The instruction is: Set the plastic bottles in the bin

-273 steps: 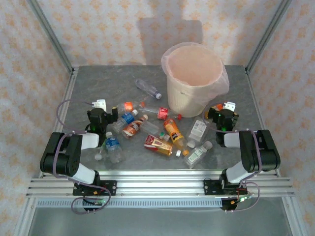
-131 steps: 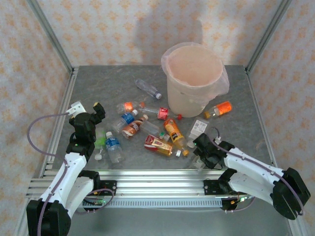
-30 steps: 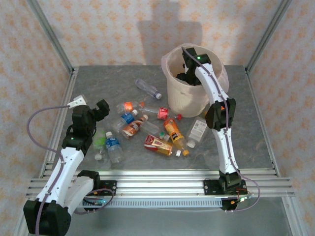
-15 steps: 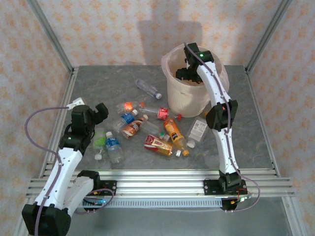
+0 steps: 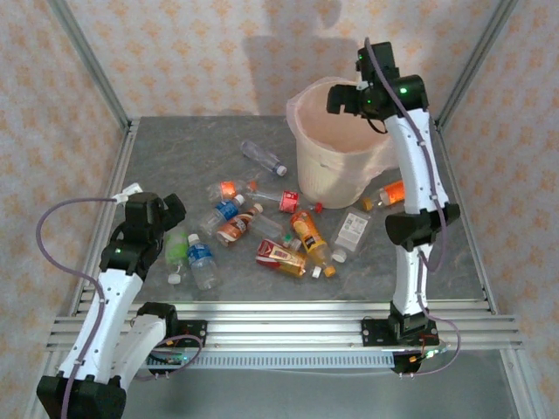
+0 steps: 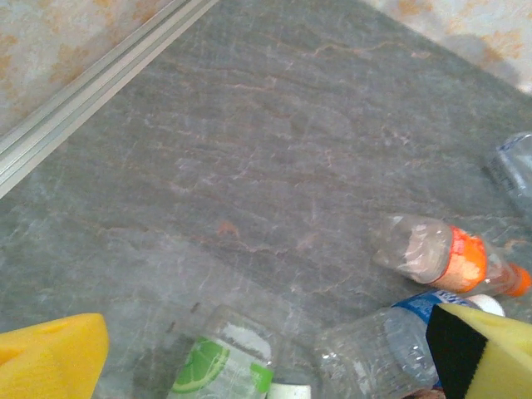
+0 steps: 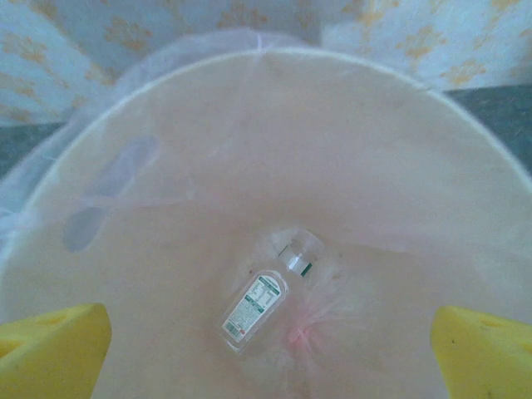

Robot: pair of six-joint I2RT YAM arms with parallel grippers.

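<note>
Patterned wallpaper encloses a grey marbled counter (image 5: pixel 175 148).

Top view: the bin (image 5: pixel 323 183) stands slightly right of centre. The plastic bottles (image 5: pixel 293 236) lie scattered on the counter between it and the left arm. The right fingers (image 5: pixel 339 100) hang spread above the bin's rim, carrying nothing. The left fingers (image 5: pixel 175 207) hover spread, just beside a green-labelled bottle (image 5: pixel 177 247) whose long axis runs roughly near-to-far.

Left wrist view: both yellow pads stand wide apart, with the green-labelled bottle (image 6: pixel 223 366) low between them. A blue-labelled bottle (image 6: pixel 382 353) lies just beside it. An orange-labelled bottle (image 6: pixel 436 256) lies beyond, its cap pointing towards picture right. Judgement: the step in hand is picking up the green-labelled bottle. The fingers should descend astride its label, across the long axis. The wrist should be turned so the far pad clears the blue-labelled neighbour.

Right wrist view: a clear bottle (image 7: pixel 259 303) lies flat on the bag at the bin's bottom. Its long axis is diagonal, cap towards upper right. The pads are wide apart and empty
</note>
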